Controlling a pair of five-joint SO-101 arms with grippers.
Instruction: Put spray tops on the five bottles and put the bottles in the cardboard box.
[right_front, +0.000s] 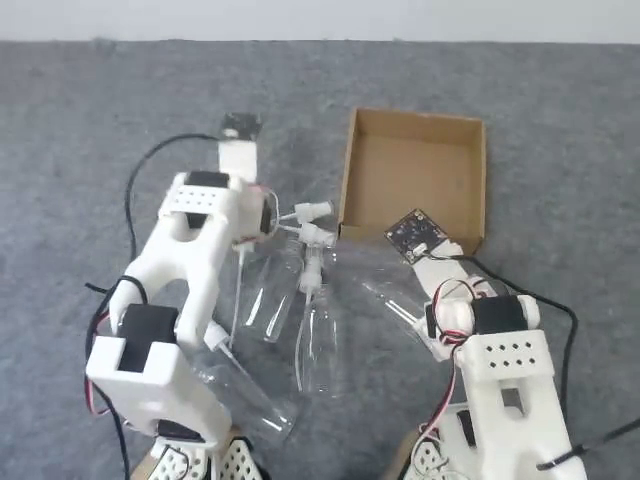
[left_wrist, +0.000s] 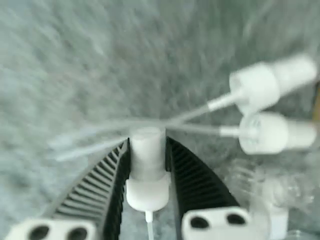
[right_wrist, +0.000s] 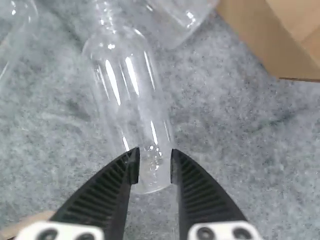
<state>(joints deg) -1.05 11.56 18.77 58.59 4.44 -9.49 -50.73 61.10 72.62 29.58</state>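
Bottles (right_front: 315, 340), cardboard box (right_front: 415, 175) on grey carpet (right_front: 560, 130); pale wall (right_front: 320, 18) behind.

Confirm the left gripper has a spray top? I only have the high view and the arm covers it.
Observer: Yes. The left wrist view has the left gripper shut on a white spray top.
Operator: Which way is it held?
Observer: Nozzle end away from the wrist. Its dip tube runs back toward the camera.
Operator: Right gripper on anything?
Observer: In the right wrist view the right gripper is over the base end of a clear bottle that lies on the grey carpet, not holding it.
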